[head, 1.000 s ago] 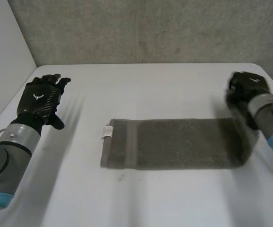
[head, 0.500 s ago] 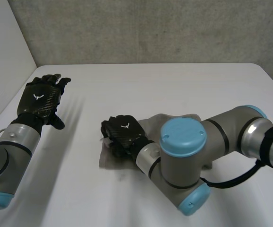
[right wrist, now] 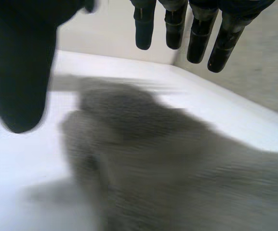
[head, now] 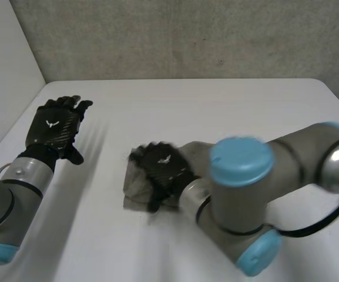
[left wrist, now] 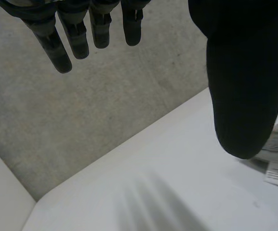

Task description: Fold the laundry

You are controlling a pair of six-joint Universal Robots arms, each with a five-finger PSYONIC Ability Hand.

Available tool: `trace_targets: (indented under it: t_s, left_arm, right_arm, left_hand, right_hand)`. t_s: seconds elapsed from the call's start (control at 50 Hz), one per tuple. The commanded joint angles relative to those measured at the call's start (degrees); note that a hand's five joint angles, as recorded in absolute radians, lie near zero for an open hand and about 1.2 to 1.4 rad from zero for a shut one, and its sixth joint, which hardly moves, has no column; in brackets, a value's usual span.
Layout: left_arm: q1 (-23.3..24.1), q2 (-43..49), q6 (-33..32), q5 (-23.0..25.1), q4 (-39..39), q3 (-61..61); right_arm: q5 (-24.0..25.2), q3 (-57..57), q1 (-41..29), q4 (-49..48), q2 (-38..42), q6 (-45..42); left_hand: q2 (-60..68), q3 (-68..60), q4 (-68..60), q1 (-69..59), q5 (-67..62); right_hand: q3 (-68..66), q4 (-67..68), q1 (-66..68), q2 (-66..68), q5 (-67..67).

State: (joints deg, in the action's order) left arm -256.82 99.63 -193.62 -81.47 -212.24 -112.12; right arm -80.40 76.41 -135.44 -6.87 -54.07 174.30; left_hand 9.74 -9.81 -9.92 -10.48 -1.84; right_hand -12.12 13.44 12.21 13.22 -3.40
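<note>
A concrete wall [head: 187, 35] is rising behind the white desk [head: 216, 100]; a pale panel [head: 4, 70] is standing upper left.

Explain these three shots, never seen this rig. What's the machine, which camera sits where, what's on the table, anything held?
It is a robot with two arms, each ending in a black hand. The head view comes from a camera between and behind the arms, looking down. The other two cameras sit on the wrists and look along each palm, so each shows its own fingers and thumb up close. On the white table lies one grey towel, partly hidden by the right arm. The left hand hovers away from the towel, fingers straight, holding nothing. The right hand is over one end of the towel, fingers straight and thumb apart, gripping nothing. Whether it touches the cloth I cannot tell.
</note>
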Motion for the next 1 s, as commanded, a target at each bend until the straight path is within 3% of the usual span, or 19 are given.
trace_targets:
  t_s: [0.02, 0.16, 0.26, 0.4, 0.52, 0.66, 0.82, 0.86, 0.9, 1.0]
  left_arm:
    - [3.0, -0.3, 0.1, -0.1, 0.2, -0.3]
    - [6.1, -0.8, 0.8, 0.2, 0.8, 1.4]
    - [11.9, 3.7, 1.3, 0.2, 1.8, 7.2]
    - [18.3, 9.6, 4.1, 0.2, 5.4, 13.6]
    - [22.2, 15.2, 6.3, 0.3, 6.1, 18.8]
    - [22.7, 23.1, 6.1, 0.2, 6.2, 23.5]
    - [21.9, 28.2, 6.0, -1.3, 6.2, 26.7]
    - [21.5, 28.2, 5.9, -3.5, 6.3, 26.4]
    - [21.5, 28.0, 5.8, -4.6, 6.5, 26.1]
    - [21.5, 26.3, 5.7, -6.9, 8.4, 23.9]
  right_arm:
    - [0.2, 12.1, 13.2, 0.0, -12.0, -1.2]
    - [4.4, 26.0, 24.4, -0.5, -17.8, -1.9]
    - [7.0, 31.4, 28.3, -2.9, -18.2, -3.0]
    - [6.7, 35.1, 29.1, -7.4, -18.2, -5.2]
    - [5.4, 36.8, 28.7, -10.4, -18.2, -7.0]
    - [2.9, 37.1, 28.2, -12.9, -17.8, -7.4]
    - [-0.2, 37.5, 28.8, -14.0, -17.2, -15.0]
    - [-1.7, 37.8, 28.9, -14.6, -17.3, -18.8]
    - [-2.0, 37.9, 28.9, -15.4, -17.3, -20.4]
    - [-2.5, 37.5, 28.6, -18.5, -17.4, -24.8]
  left_hand:
    - [1.7, -1.6, -1.5, -0.9, 0.5]
    - [2.8, -2.8, -2.7, -2.1, -0.7]
    - [2.8, -2.8, -2.7, -2.1, -0.7]
    - [2.8, -2.8, -2.7, -2.1, -0.7]
    - [2.8, -2.8, -2.7, -2.1, -0.7]
    - [3.0, -2.9, -2.8, -2.3, -0.9]
    - [3.8, -3.8, -3.7, -3.1, -1.7]
    - [3.8, -3.8, -3.7, -3.1, -1.7]
    - [3.7, -3.6, -3.5, -2.9, -1.6]
    - [3.7, -3.6, -3.5, -2.9, -1.6]
  right_hand:
    - [2.1, -3.4, -2.2, -3.2, 3.4]
    - [2.1, -3.4, -2.2, -3.2, 3.4]
    - [-4.0, 2.7, 3.9, 2.9, -2.7]
    - [-5.2, 3.9, 5.1, 4.1, -3.9]
    - [-16.1, 14.8, 16.0, 15.0, -14.8]
    - [-25.9, 24.6, 25.8, 24.8, -24.6]
    - [-44.9, 43.6, 44.8, 43.8, -43.6]
    - [-60.5, 59.1, 60.4, 59.4, -59.2]
    - [-67.8, 66.5, 67.7, 66.7, -66.5]
    - [-67.9, 66.6, 67.8, 66.8, -66.6]
